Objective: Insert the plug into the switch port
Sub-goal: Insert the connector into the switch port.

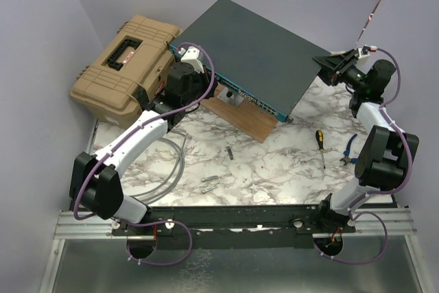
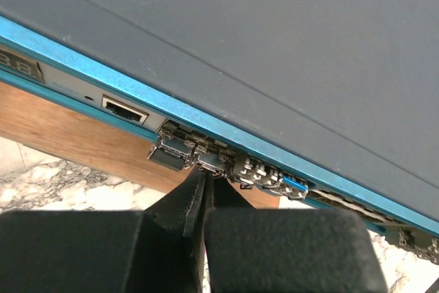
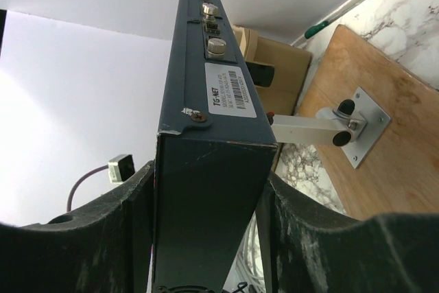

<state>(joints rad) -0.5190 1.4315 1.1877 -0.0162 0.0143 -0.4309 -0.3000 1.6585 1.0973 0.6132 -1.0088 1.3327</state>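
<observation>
Seating step I reckon: right claw (image 3: 209, 193) clamps the switch (image 1: 254, 46) at the counter's (image 1: 274, 162) 2 o'clock, left claw (image 2: 204, 183) pinched shut against the plug (image 2: 212, 160) at its blue face (image 2: 103, 77), needs a straight push.

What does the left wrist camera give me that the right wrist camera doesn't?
Left wrist only: the blue port face, with plugs sitting in it, and the left gripper shut, tips at one plug. Right wrist only: the right gripper clamping the switch's end, the white label, the metal bracket. Both: the switch's dark body and the wooden board.
</observation>
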